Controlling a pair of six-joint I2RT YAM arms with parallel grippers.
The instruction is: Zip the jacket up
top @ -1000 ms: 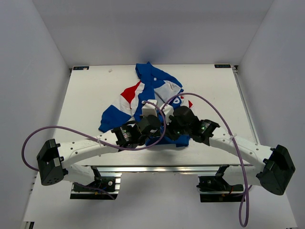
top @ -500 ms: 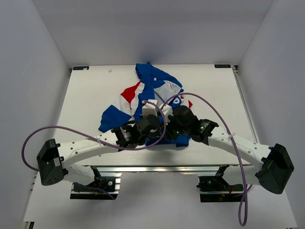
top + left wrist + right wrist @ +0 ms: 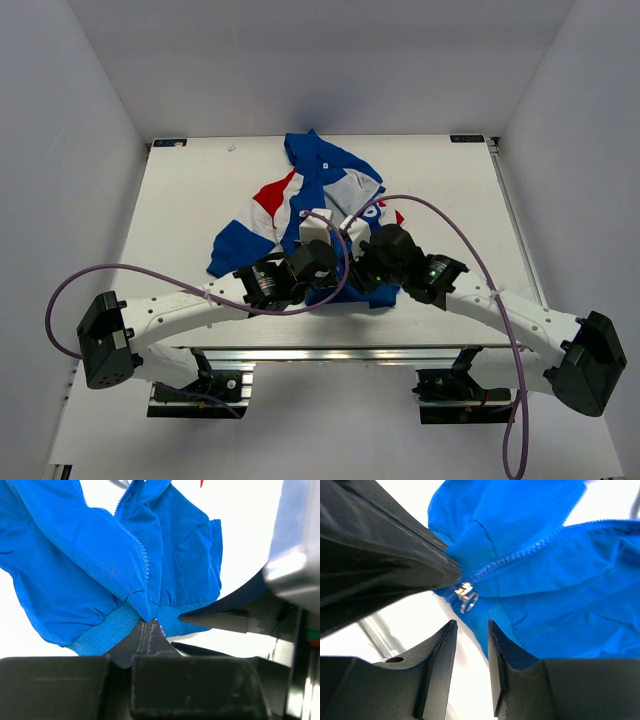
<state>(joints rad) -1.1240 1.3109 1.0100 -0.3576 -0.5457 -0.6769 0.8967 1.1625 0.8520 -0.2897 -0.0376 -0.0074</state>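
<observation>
a: where is the jacket lying?

b: you've got the jacket (image 3: pixel 318 180) crumpled in the middle of the white table (image 3: pixel 190 190), collar toward the far edge, hem toward the arm bases. it's mostly royal blue, with a red panel (image 3: pixel 274 198) and a white panel (image 3: pixel 352 185) across the chest. one blue sleeve (image 3: pixel 232 250) is thrown out to your left.

a: and the zipper?

b: in the left wrist view a row of blue zipper teeth (image 3: pixel 145 567) runs down to the ribbed hem (image 3: pixel 107 630). you can't tell from these views how far up the front is joined.

a: what about your left gripper?

b: your left gripper (image 3: pixel 150 630) has its fingers pressed together on that hem, pinching the fabric right at the foot of the zipper.

a: and the right?

b: your right gripper (image 3: pixel 470 625) has its fingers slightly spread with nothing between them. the silver slider (image 3: pixel 464 588) and its ring pull (image 3: pixel 469 602) sit low on the teeth. they're just beyond the fingertips and don't touch them. the cloth around the slider is shiny blue with soft creases.
</observation>
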